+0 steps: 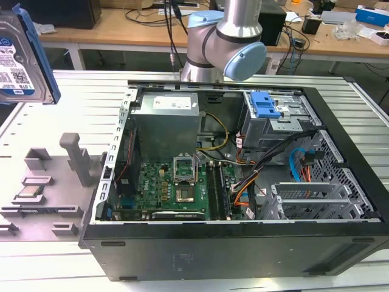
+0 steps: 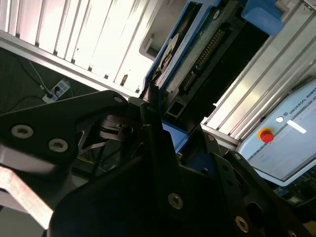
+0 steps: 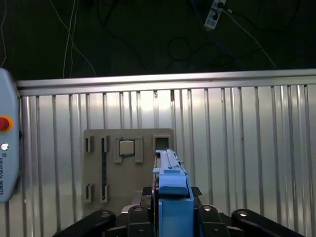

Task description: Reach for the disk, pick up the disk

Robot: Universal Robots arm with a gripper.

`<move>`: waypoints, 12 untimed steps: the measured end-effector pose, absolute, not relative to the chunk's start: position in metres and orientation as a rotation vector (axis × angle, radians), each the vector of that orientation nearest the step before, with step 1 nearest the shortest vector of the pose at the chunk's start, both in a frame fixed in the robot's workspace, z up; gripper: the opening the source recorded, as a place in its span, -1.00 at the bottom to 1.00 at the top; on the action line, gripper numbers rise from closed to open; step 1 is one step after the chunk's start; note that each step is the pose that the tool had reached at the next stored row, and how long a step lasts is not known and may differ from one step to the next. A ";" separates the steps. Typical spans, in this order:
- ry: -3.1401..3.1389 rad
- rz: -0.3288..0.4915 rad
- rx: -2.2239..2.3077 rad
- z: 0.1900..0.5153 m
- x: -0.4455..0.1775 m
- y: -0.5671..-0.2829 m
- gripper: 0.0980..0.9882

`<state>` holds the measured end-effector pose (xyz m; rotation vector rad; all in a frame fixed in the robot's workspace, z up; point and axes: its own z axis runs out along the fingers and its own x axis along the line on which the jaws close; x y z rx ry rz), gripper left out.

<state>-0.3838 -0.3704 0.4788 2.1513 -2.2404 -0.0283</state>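
Ribbed aluminium tabletop [image 1: 79, 100] below; upper left of the exterior view, the silver, blue-railed disk [image 1: 18, 61] sits clamped in the black gripper [image 3: 172, 217].

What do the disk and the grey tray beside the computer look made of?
The disk: silvery metal body with dull sheen, paper-like label; its rail looks like matte blue plastic. The tray: uniform matte grey, blocky moulded shapes, probably plastic.

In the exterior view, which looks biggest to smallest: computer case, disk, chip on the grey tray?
Largest: computer case.
Then the disk, though it looks near the camera and is partly cropped.
Smallest: chip.
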 end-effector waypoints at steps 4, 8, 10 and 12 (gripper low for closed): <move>-2.240 -0.028 2.151 0.489 -0.384 -0.370 -0.39; -2.240 -0.028 2.151 0.499 -0.383 -0.370 -0.39; -2.240 -0.028 2.151 0.501 -0.383 -0.370 -0.39; -2.240 -0.028 2.151 0.506 -0.383 -0.370 -0.39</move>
